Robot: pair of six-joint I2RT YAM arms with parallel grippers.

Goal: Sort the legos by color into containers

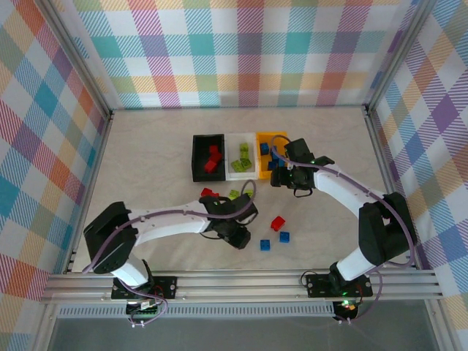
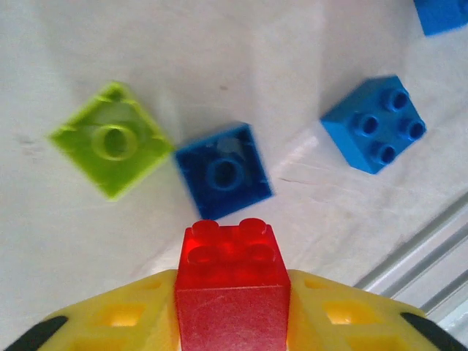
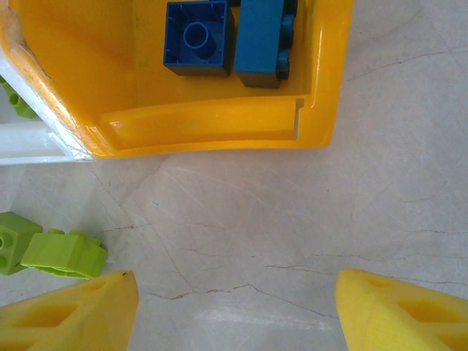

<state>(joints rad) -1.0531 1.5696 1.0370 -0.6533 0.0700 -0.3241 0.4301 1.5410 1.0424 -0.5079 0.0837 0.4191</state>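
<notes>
While the left jaws clamp a red lego (image 2: 230,281), a lime lego (image 2: 110,139) and three loose blue legos (image 2: 223,172) lie on the worktop (image 2: 219,58) beyond it. The right jaws stand wide and empty over the worktop, just beside the yellow-orange bin (image 3: 219,131), which holds binned blue legos (image 3: 197,36). The black bin (image 1: 196,157) holds red legos.
</notes>
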